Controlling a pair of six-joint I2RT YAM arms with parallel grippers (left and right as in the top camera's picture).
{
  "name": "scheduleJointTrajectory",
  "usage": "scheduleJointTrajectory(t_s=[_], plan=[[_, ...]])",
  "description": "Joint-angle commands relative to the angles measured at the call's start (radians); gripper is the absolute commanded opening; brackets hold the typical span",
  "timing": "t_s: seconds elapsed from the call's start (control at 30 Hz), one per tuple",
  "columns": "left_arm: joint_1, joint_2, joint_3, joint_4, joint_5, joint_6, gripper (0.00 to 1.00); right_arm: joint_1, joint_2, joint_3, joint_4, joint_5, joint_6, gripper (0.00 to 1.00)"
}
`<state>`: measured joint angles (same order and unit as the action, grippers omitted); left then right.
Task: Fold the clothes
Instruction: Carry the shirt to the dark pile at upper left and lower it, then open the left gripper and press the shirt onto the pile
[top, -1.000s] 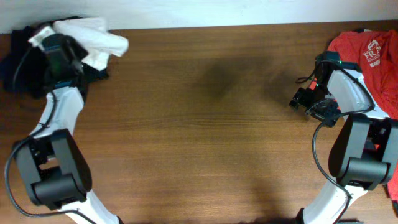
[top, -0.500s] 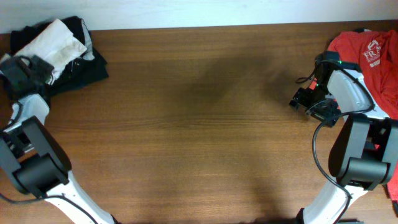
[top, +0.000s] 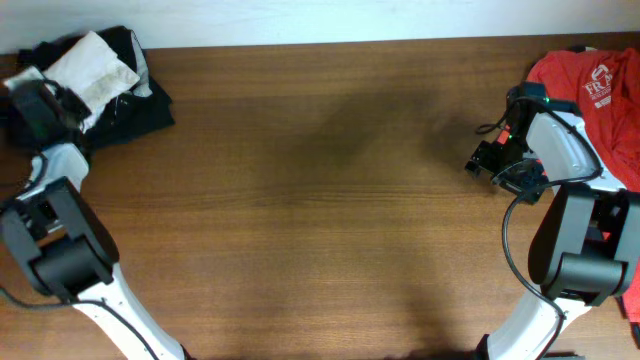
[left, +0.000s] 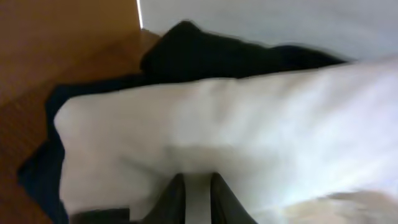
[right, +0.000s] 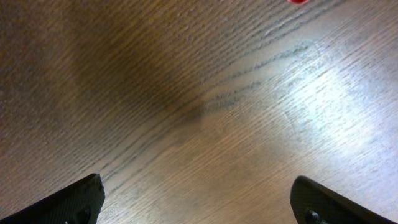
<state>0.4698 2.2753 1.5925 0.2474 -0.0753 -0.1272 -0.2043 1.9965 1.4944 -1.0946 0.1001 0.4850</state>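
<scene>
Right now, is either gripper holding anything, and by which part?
The left gripper is at the white shirt; whether it holds any of it, and by which part, cannot be told. The right gripper is open, holding nothing.

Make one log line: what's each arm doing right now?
left end effector: moving over white shirt atop dark garments, whether it holds any cloth cannot be told | right end effector: open over table | fold: not started

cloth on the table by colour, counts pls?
White shirt: 1
Red T-shirt: 1
Black/navy pile: 1 (single pieces can't be told apart)
Total: 3
</scene>
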Motion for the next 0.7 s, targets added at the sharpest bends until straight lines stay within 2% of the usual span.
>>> scheduleJointTrajectory(t_s=[0.0,0.07,0.2,0.3,0.33,0.47,0.67], plan=[[0.032,0.034,0.001,0.063,-0.047,0.073,0.14,-0.005,0.000,0.012,0.000,0.002,-0.005,0.99],[0.057,0.034,0.014,0.071,-0.090,0.076,0.15,-0.005,0.000,0.012,0.000,0.002,-0.005,0.98],[0.059,-0.005,0.070,-0.068,-0.068,0.076,0.15,-0.005,0.000,0.012,0.000,0.002,-0.005,0.98],[0.002,-0.140,0.077,-0.096,-0.033,0.071,0.14,-0.005,0.000,0.012,0.000,0.002,-0.005,0.99],[-0.016,-0.173,0.077,-0.087,-0.033,0.068,0.10,-0.005,0.000,0.012,0.000,0.002,-0.005,0.99],[-0.081,-0.181,0.077,0.056,-0.033,0.068,0.10,-0.005,0.000,0.012,0.000,0.002,-0.005,0.99],[-0.097,0.042,0.098,0.220,-0.053,0.077,0.10,-0.005,0.000,0.012,0.000,0.002,-0.005,0.99]])
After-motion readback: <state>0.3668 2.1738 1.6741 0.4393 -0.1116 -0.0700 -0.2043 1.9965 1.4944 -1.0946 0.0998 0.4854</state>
